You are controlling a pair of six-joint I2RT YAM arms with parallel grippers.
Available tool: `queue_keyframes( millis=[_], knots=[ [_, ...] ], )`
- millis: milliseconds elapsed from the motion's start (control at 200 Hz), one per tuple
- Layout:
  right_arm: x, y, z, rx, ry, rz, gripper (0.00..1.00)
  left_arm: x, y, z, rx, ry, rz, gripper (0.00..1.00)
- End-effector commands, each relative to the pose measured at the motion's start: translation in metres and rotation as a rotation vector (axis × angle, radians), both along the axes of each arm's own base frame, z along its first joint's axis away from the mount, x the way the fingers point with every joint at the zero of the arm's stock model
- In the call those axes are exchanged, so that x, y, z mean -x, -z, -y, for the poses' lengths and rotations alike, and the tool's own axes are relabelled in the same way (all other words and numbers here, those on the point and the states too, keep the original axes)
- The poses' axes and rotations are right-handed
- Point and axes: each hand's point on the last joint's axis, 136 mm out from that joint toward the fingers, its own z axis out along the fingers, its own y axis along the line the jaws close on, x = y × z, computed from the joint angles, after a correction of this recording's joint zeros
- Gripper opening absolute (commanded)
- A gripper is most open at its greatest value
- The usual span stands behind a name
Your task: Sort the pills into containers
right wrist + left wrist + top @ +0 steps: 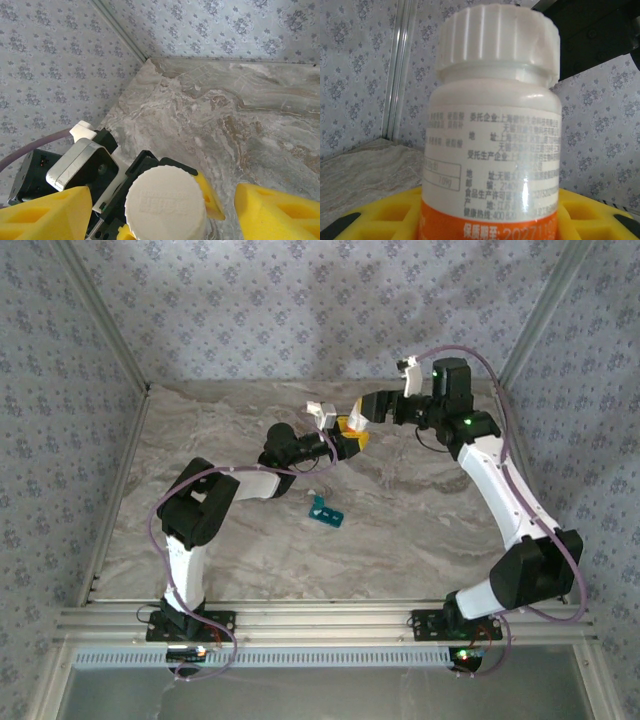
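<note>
Nearest, along the front edge of the marbled worktop (420, 530), we see the two arm bases (190, 625) bolted side by side. Farther in, about mid-worktop, the teal container lies flat on the surface, well apart from both claws. Beyond them, the left claw (348, 440) is closed around a white bottle (490, 150) with an orange band, yellow pads (385, 215) flanking its body. Over the bottle's ribbed white cap (165, 200) hangs the right claw (357, 417), spread open and gripping nothing; its own yellow foam fingers (275, 210) stand clear on either side of the cap. Farthest back, grey patterned walls (300, 310) meet in a corner.
</note>
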Motion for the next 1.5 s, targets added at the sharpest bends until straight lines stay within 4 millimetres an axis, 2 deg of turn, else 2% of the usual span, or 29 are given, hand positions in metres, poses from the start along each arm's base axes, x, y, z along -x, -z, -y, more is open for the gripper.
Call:
queue_keyframes(
  millis=[0, 500, 695, 870, 1009, 1114, 1299, 1394, 1494],
  knots=[
    [0.001, 0.003, -0.007, -0.022, -0.036, -0.014, 0.74, 0.004, -0.021, 0.001, 0.037, 0.018, 0.046, 0.0],
    [-0.001, 0.012, -0.015, -0.011, -0.041, -0.039, 0.48, 0.004, -0.021, 0.001, 0.037, 0.016, 0.045, 0.0],
    [-0.001, 0.033, -0.019, 0.05, 0.023, -0.081, 0.4, 0.003, -0.021, 0.001, 0.038, 0.015, 0.043, 0.0],
    [0.003, 0.051, -0.025, 0.139, 0.129, -0.103, 0.4, 0.003, -0.02, 0.001, 0.034, 0.015, 0.041, 0.0],
    [0.004, 0.065, -0.027, 0.124, 0.193, -0.14, 0.4, 0.003, -0.02, 0.0, 0.036, 0.011, 0.04, 0.0],
    [0.005, 0.068, -0.029, 0.111, 0.201, -0.146, 0.4, 0.003, -0.02, 0.0, 0.035, 0.01, 0.041, 0.0],
    [0.006, 0.057, -0.03, 0.097, 0.19, -0.136, 0.44, 0.003, -0.02, 0.0, 0.035, 0.008, 0.041, 0.0],
    [0.007, 0.045, -0.027, 0.076, 0.175, -0.132, 0.53, 0.003, -0.019, 0.0, 0.034, 0.008, 0.04, 0.0],
    [0.005, 0.024, -0.017, 0.026, 0.165, -0.105, 0.64, 0.003, -0.019, 0.0, 0.033, 0.007, 0.042, 0.0]
  ],
)
